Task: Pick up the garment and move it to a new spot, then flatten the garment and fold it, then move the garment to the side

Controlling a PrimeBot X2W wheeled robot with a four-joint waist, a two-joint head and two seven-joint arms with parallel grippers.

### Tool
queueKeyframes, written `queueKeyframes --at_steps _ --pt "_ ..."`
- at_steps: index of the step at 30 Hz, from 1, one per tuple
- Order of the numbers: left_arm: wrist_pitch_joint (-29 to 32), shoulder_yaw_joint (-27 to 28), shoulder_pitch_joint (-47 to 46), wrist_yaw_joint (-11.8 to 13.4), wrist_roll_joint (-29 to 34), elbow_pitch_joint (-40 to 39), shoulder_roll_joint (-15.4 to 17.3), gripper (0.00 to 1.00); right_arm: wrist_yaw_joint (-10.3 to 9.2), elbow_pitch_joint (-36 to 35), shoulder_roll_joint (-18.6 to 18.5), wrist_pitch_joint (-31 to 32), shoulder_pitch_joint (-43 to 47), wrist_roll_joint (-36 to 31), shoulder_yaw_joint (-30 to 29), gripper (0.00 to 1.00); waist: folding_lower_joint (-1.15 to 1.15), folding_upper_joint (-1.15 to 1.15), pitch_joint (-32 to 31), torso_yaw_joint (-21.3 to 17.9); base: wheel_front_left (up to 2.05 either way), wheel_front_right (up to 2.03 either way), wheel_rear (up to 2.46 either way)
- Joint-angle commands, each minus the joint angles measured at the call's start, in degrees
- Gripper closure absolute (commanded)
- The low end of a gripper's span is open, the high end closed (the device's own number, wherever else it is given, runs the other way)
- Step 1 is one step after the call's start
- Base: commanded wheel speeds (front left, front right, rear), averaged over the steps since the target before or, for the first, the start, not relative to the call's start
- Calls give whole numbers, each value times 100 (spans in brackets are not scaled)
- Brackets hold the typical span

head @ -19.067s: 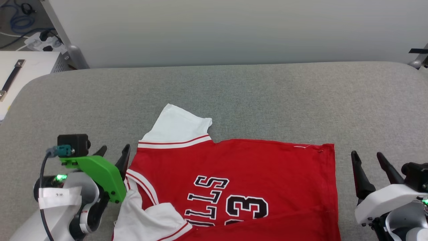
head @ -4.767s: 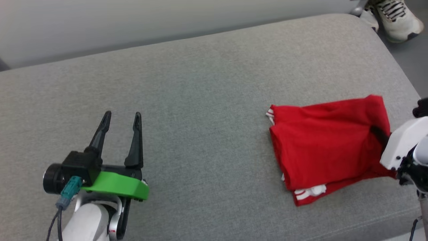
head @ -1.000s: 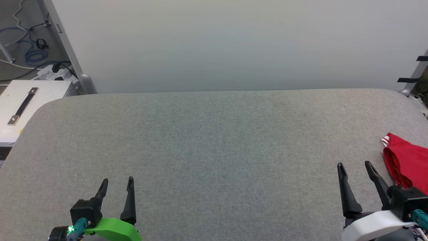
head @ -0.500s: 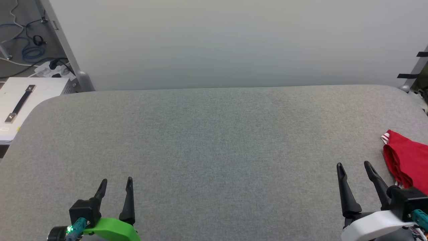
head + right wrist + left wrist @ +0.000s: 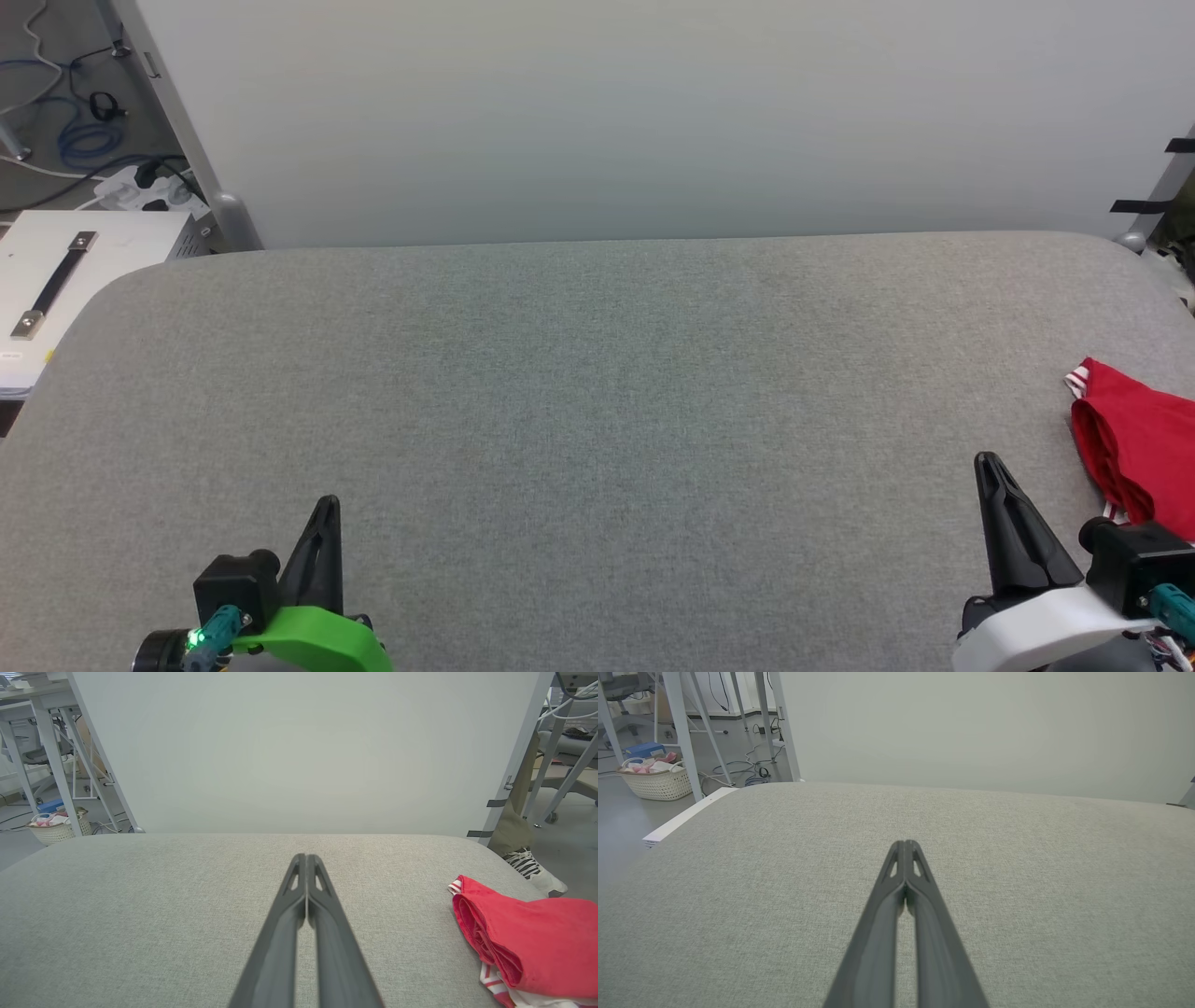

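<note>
As L gripper [image 5: 326, 509] & R gripper [image 5: 988, 464], open a sec ago, are now sitting pinched shut on nothing, shirt [image 5: 1134, 448] is lying folded off to the R, untouched, so task's looking done.

Light: bright, even, diffuse; source not evident; shadows faint. Cushion [image 5: 597, 420]: weave crisp in head view, no glare. Wall [image 5: 653, 112]: flat pale tone, slight green cast. Wrist views: wide-angle slant of table legs [image 5: 682, 732] at upper left; left gripper [image 5: 906, 845] softens toward bottom edge.
</note>
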Motion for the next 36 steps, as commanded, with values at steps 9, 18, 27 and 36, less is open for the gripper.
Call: queueKeyframes --at_steps 9,18,27,36 --pt "133 74 -19 -14 190 -134 -102 100 0 118 1 -5 -96 -67 17 100 0 0 26 -12 0 0 0" --pt "235 129 -33 -24 324 -233 -175 100 -1 207 2 -9 -163 -114 29 100 0 0 50 -23 0 0 0" --pt "339 184 -47 -35 461 -335 -250 100 -1 297 3 -12 -232 -162 42 100 0 0 74 -35 0 0 0" --pt "444 240 -60 -45 598 -436 -325 100 -1 388 4 -16 -302 -211 54 100 0 0 99 -46 0 0 0"
